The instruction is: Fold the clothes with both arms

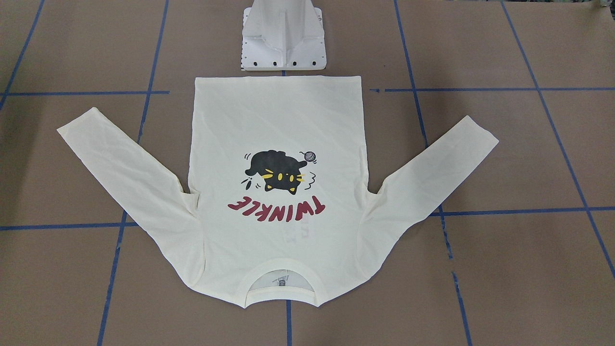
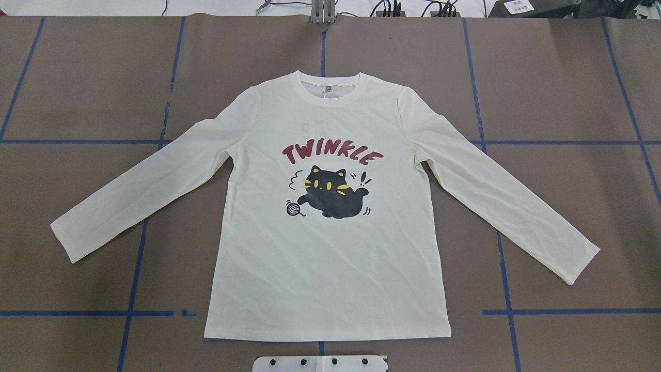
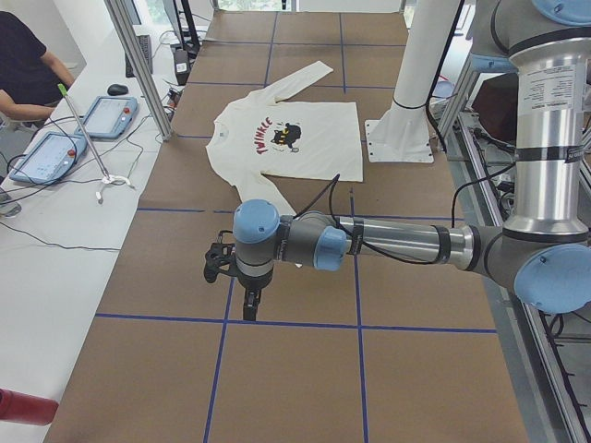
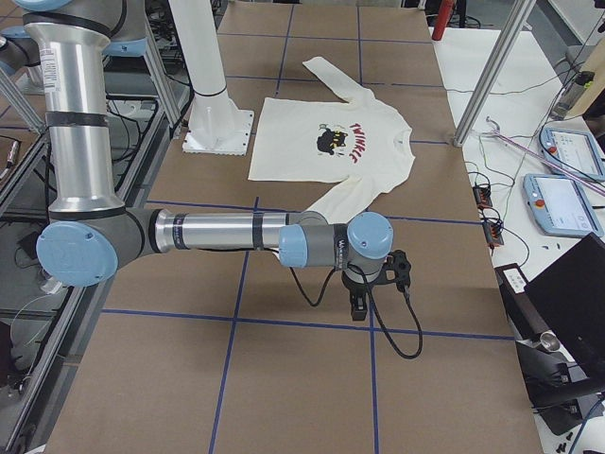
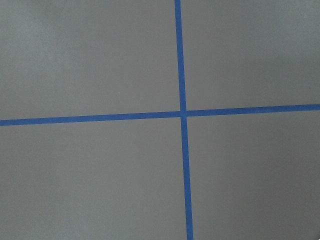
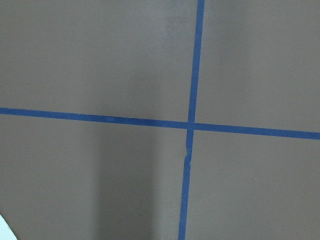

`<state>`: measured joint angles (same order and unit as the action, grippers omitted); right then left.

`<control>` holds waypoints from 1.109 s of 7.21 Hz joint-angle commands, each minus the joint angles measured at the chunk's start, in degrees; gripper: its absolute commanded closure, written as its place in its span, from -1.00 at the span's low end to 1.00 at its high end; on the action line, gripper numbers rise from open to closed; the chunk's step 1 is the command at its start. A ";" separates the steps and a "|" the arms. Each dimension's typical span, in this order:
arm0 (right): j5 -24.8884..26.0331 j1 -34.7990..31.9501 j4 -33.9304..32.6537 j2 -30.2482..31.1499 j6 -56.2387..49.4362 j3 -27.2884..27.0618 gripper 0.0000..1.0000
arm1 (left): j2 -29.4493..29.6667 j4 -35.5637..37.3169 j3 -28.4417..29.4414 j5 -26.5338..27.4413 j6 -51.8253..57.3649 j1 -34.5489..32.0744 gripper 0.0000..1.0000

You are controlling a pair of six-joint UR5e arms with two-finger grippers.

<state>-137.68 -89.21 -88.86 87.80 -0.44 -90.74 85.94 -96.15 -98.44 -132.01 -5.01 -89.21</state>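
The cream long-sleeved T-shirt (image 2: 330, 268) lies flat in the middle of the table, print side up, with the black cat and red "TWINKLE" showing and both sleeves spread out to the sides. It also shows in the front-facing view (image 1: 278, 120), the left view (image 3: 309, 148) and the right view (image 4: 302, 156). My left gripper (image 3: 249, 309) hangs over bare table well away from the shirt. My right gripper (image 4: 359, 307) does the same at the other end. I cannot tell whether either is open or shut. Neither arm shows in the overhead or front-facing views.
The brown table (image 2: 77, 77) carries a grid of blue tape lines (image 5: 182, 112), also in the right wrist view (image 6: 191, 125). The white pedestal base (image 1: 283, 36) stands just behind the shirt's hem. Tablets, cables and a person (image 3: 28, 65) are at the side bench.
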 commanded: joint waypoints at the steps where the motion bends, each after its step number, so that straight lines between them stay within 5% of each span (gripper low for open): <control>1: 0.04 0.00 0.00 0.00 0.00 -0.13 -1.00 | 0.02 0.00 -0.09 0.00 0.00 0.00 -1.00; 7: -0.13 6.40 4.83 0.70 7.20 -5.39 -1.00 | 4.32 -1.40 -1.85 -0.18 0.44 1.40 -1.00; 8: 0.22 9.03 13.10 6.01 13.30 -7.50 -1.00 | 3.46 -3.15 -2.54 -0.70 0.53 2.88 -1.00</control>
<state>-137.75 -83.00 -82.43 89.40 8.02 -95.94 89.45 -97.67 -100.52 -132.38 -4.55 -87.71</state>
